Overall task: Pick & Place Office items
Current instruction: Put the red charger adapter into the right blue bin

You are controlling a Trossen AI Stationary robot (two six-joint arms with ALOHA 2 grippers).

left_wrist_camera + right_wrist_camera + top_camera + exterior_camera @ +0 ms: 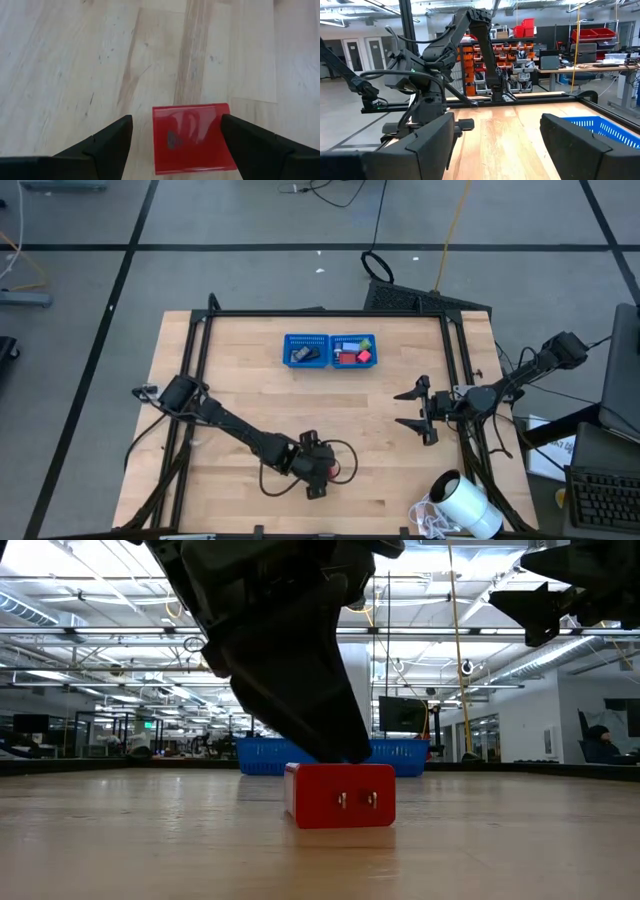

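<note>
**High view: most pieces in the tray, one red block left on the desk**

High view shows the blue tray (330, 350) toward twelve o'clock on the desk (250, 390), both of its compartments already holding small pieces: dark and blue ones (303, 354) in the compartment on the left arm's side, red ones with a touch of green (353, 355) in the other. That part of the job looks largely done, though the pieces are too small to count.

What remains, as far as can be seen, is a single red block (340, 795) lying flat on the bare wood toward six o'clock, well apart from the tray. The left gripper (175, 145) is down over it, its jaws released and spread to either side of the block, one finger just beside its edge and the other with a gap; nothing is grasped yet. The block must yet be clamped, lifted and carried to the tray.

The right gripper (418, 412) waits at about three o'clock, raised above the desk, jaws released and holding nothing. A white cylinder (468, 505) lies near five o'clock, untouched.
</note>
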